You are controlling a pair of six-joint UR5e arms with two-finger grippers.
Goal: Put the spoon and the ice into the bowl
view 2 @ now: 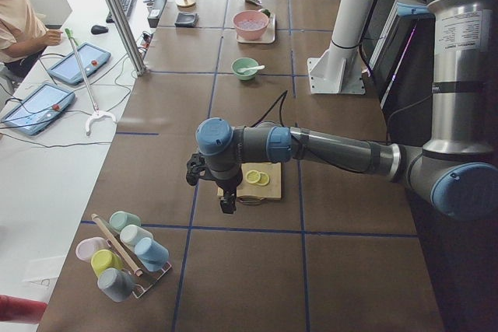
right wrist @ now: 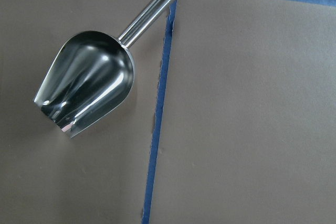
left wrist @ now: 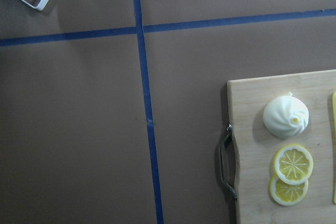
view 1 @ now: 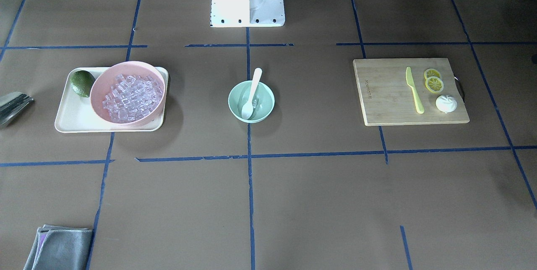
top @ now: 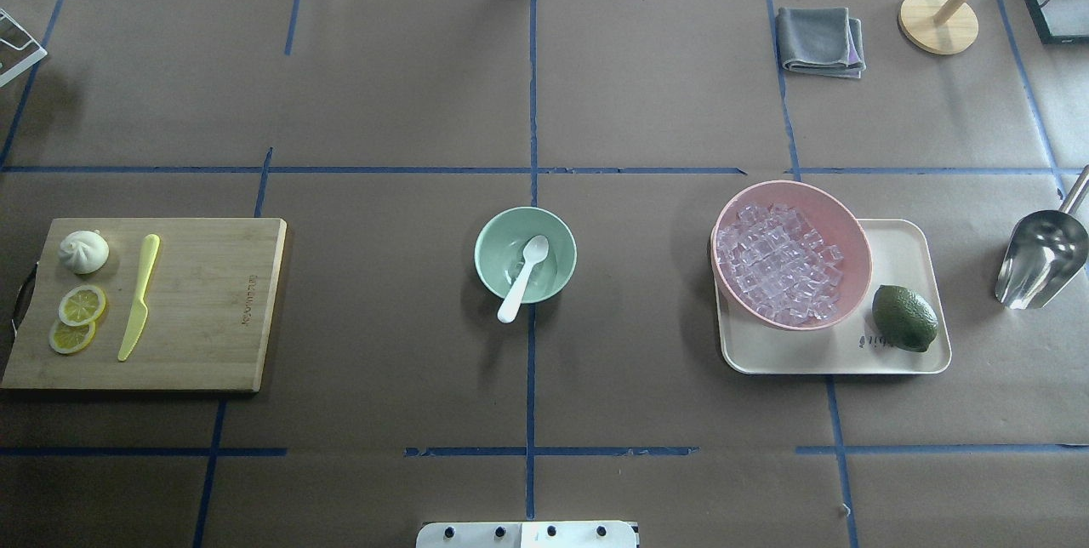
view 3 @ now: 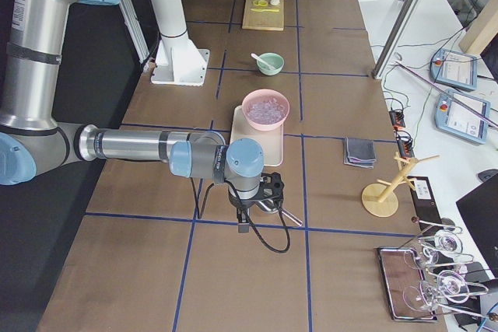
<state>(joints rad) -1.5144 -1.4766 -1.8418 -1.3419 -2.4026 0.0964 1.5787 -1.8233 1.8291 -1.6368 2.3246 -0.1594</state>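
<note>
The spoon [top: 525, 273] lies in the bowl [top: 487, 243] at the middle of the surface [top: 383, 335], handle toward 7 o'clock in the overhead view, ice [top: 778, 271] heaped in the pink bowl [top: 853, 229] at 3 o'clock, with the left fingers [view 2: 226, 206] far off at 9 and the right fingers [view 3: 243, 227] far off at 3, their spread impossible to tell.

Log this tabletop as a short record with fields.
bowl: small round mint-green bowl, centre of table
spoon: white plastic spoon, scoop in that bowl, handle over its rim
ice: clear glassy cubes heaped in large pink bowl on cream tray; a few seem to lie in the mint-green bowl
extras: dark green fruit on tray; metal scoop on table
board: wooden cutting board with yellow-green knife, lemon slices, white bun
grippers: left gripper, right gripper at the table's ends; open or shut unclear
</note>
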